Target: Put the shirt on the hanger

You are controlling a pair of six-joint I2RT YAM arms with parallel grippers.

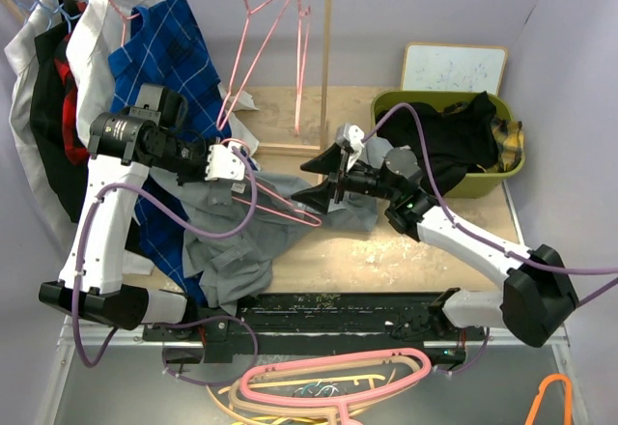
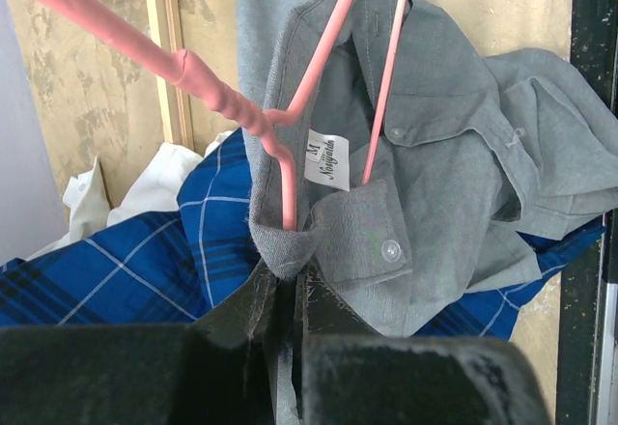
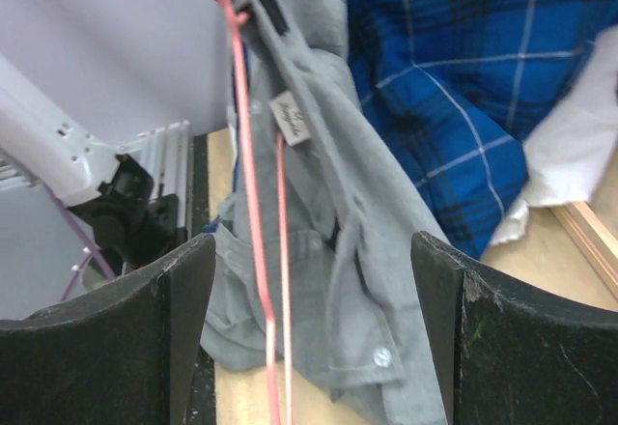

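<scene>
Left gripper (image 2: 293, 295): fingers together, clamped on the collar edge of the plain grey button-up cloth shirt (image 2: 454, 155). The neck of the thin pink wire hanger (image 2: 212, 87) runs down to the same pinch; I cannot tell whether I hold the wire too.

Right gripper (image 3: 309, 251): fingers wide apart, nothing between them, facing the collar and the two pink wires.

Risks:
- The pinch is on a narrow fold of collar. A pull from my right side could slide the cloth out and drop the shirt.
- If the wire is loose in the pinch, the hanger can swing out of the neck opening.
- Closing my right fingers here may catch wire rather than cloth.
- The hem lies on the blue white-checked shirt (image 2: 116, 270) and could drag it.

Orientation: the shirt's collar is up at my left gripper, the body trailing down crumpled onto the wooden table (image 1: 386, 241), so its long axis runs collar to hem toward the near edge. The hanger's hook end is at my left gripper, and its frame reaches out toward my right.
</scene>
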